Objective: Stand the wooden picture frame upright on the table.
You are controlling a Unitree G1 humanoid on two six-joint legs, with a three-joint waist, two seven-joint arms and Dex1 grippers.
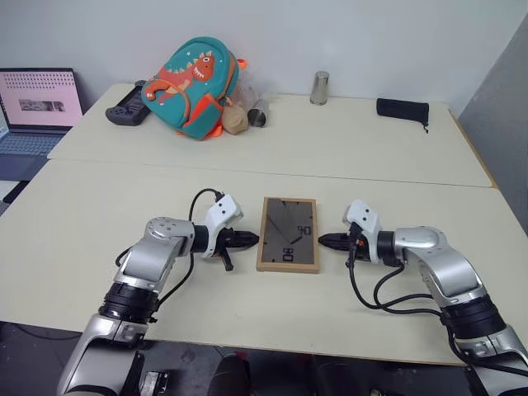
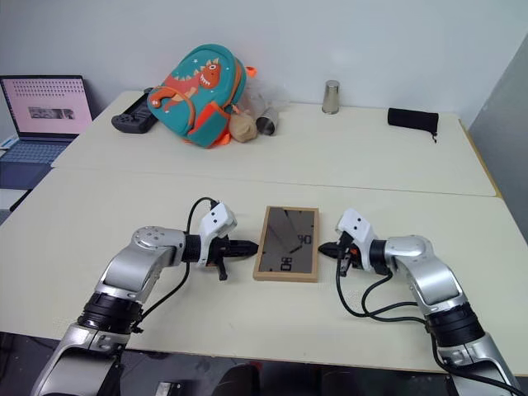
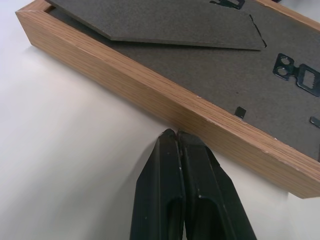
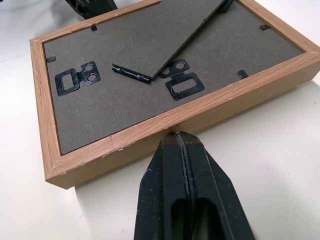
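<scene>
Wooden picture frame [image 1: 288, 234] lies face-down mid-worktop [image 1: 107, 206]. Left gripper [image 1: 251, 239] and right gripper [image 1: 324, 241], both pressed together, flank its long edges. Squeeze evenly inward, tip up slowly.

Bright even indoor light, soft shadows, sharp.

Head pair overhead; wrist views close on frame [image 3: 165, 105].
</scene>
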